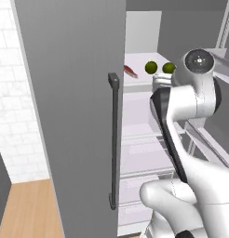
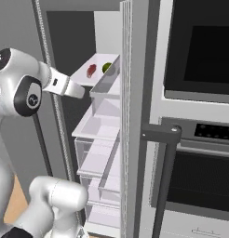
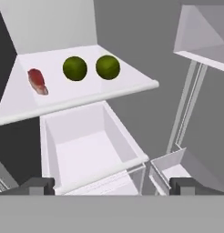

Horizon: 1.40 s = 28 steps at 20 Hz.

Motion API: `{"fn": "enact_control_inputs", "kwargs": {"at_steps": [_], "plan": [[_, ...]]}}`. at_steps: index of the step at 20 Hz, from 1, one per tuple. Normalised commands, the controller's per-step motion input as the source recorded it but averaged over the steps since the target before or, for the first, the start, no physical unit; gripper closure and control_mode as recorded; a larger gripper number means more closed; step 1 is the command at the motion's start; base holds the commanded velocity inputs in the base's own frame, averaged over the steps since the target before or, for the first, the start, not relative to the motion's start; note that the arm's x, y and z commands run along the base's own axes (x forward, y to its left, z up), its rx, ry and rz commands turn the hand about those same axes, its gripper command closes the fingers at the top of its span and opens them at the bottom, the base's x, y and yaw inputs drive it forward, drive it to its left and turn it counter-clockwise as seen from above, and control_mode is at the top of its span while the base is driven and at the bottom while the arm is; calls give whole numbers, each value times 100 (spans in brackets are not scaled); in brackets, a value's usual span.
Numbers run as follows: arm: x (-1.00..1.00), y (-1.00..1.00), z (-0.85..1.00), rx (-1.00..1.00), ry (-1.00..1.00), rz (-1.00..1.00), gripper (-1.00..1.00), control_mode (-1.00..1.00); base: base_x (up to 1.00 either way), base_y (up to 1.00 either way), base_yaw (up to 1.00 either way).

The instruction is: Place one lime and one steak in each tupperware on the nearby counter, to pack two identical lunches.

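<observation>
Green round limes (image 3: 74, 68) (image 3: 107, 67) and a red raw steak (image 3: 37, 81) lie on the white fridge shelf (image 3: 86, 98), above and ahead of the wide-open, empty gripper (image 3: 112, 185).

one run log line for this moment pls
gripper: open, empty, facing fridge | white fridge shelf: red steak, two round green limes | picked: nothing
</observation>
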Motion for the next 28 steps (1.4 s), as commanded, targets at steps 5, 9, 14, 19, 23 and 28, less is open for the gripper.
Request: {"fn": "enact_control_inputs", "kwargs": {"at_steps": [5,9,14,19,23,28], "plan": [[59,-26,0,0,0,-17,-100,-100,0,0,0],[66,-31,0,0,0,-14,-100,-100,0,0,0],[76,-16,-2,3,0,-9,-100,-100,0,0,0],[76,-21,-4,7,0,-3,-100,-100,0,0,0],[72,-30,-11,6,0,0,-100,-100,0,0,0],[70,-16,-15,2,0,0,-100,-100,0,0,0]]}}
